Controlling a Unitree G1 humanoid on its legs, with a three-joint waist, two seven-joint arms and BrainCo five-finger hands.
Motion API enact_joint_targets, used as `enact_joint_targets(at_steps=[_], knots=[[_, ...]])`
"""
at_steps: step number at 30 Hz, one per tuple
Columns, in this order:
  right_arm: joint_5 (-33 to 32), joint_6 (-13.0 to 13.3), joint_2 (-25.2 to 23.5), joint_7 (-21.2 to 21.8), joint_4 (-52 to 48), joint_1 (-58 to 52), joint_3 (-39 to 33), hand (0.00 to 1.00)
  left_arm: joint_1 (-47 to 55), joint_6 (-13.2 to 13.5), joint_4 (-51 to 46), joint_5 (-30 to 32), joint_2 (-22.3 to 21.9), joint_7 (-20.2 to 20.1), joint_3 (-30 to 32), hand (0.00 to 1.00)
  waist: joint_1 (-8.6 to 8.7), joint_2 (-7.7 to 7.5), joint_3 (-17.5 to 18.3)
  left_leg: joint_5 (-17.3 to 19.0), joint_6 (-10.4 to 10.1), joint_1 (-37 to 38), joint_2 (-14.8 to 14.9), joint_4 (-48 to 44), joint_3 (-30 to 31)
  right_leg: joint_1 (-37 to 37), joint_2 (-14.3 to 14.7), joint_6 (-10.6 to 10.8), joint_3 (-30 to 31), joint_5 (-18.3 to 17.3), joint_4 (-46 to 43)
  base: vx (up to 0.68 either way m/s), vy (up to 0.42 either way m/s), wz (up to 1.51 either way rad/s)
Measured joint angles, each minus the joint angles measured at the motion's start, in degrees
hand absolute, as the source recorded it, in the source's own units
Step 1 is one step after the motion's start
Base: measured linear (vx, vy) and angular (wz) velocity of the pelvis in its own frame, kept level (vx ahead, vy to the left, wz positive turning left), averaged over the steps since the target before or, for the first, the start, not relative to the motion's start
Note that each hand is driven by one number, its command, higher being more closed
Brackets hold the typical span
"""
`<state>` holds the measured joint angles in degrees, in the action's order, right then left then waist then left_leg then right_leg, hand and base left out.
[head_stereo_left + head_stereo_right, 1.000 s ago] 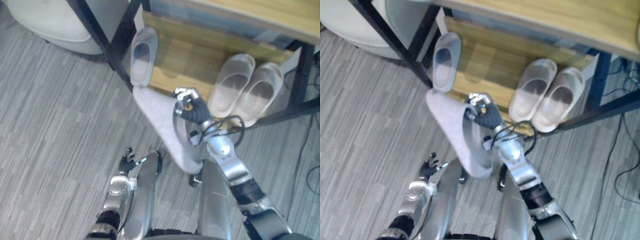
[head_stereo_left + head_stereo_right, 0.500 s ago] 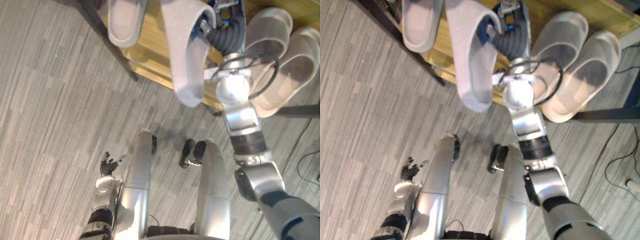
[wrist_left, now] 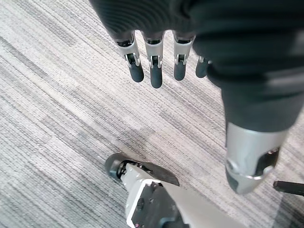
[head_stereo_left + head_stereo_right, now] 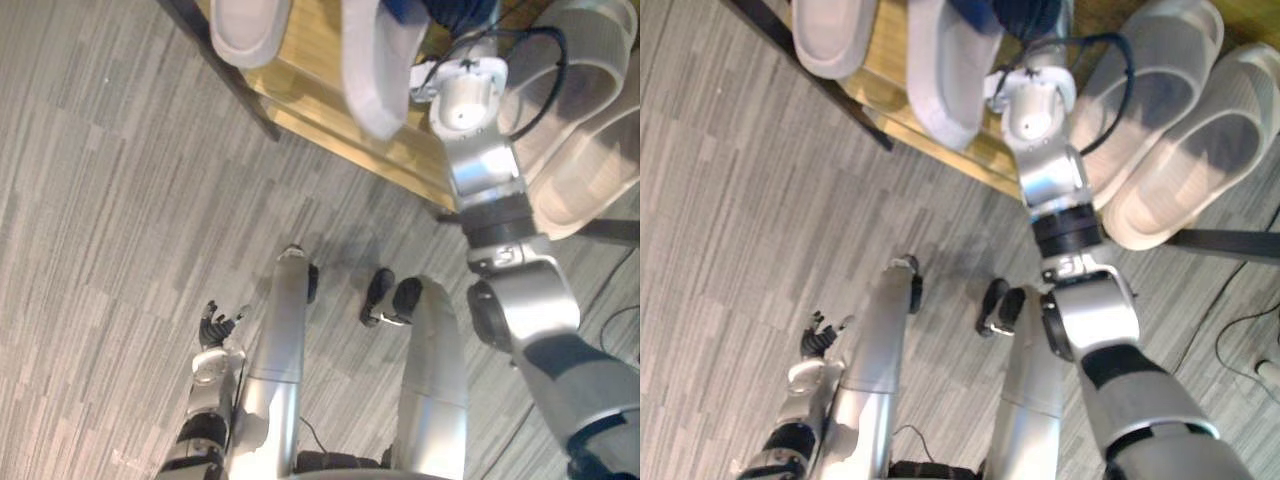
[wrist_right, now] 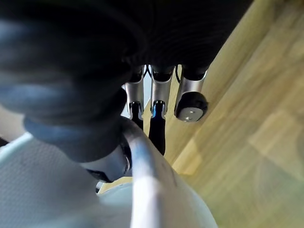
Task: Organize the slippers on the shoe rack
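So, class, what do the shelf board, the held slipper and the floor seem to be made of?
Shelf board: wood or wood-look laminate, smooth, with grain streaks. Slipper in the right hand: pale matte foam or rubber, probably; thick moulded rim. Floor: grey carpet-like covering, striped, dull.

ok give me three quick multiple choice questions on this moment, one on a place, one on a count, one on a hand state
1. Where is the held slipper?
A) on the carpet
B) over the wooden shelf
C) on top of the pair

2. How many slippers show in the eye views?
A) two
B) four
C) six

3. What state is the left robot hand in?
A) shut on a slipper
B) shut on a rack post
C) open, holding nothing

Answers:
1 B: the right robot hand grips it over the shelf, between the single slipper and the pair of slippers.
2 B: single, held, plus the pair.
3 C: its fingers hang straight above the carpet.
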<state>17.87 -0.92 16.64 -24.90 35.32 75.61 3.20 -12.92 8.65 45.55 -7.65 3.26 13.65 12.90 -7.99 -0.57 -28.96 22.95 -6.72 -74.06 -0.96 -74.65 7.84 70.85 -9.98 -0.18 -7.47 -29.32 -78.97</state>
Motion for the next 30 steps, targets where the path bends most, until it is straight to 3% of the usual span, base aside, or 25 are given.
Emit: enact_joint_targets(at_steps=[9,15,30], knots=[[-0.4,-0.7,0.4,-3.4,4.4,2.6,-0.9,0.0,-2.2,0.7,2.5,-1.5,-1.0,1.4,-0.4,0.0,-0.84,1.29,1.0,-0.5,-0.9,0.0,-0.6,1.1,0.7,0.1,-0.8,-1.2,-0.9,-0.3,-0.1,-0.01,-0.016,0.07],[-0.9,-0.7,-0.9,-5.0,4.4,2.6,-1.9,0.0,-2.7,0.9,4.8,-1.6,-0.9,2.0,-0.1,0.0,-0.72,1.31,2.1,-0.6,-1.0,0.1,-0.5,1.7,0.7,0.1,-0.8,-1.5,-1.1,-0.2,0.4,0.0,0.0,0.0],[-4.5,-0.7,-7.7,-2.2,1.0,-5.3,-3.0,0.0,-3.2,0.7,6.9,-1.6,-1.2,2.2,1.8,0.0,-0.41,1.06,4.0,-0.6,-0.9,3.2,1.5,2.6,-0.1,-2.6,1.0,-1.8,-0.7,0.4,2.4,-0.01,0.004,-0.07]])
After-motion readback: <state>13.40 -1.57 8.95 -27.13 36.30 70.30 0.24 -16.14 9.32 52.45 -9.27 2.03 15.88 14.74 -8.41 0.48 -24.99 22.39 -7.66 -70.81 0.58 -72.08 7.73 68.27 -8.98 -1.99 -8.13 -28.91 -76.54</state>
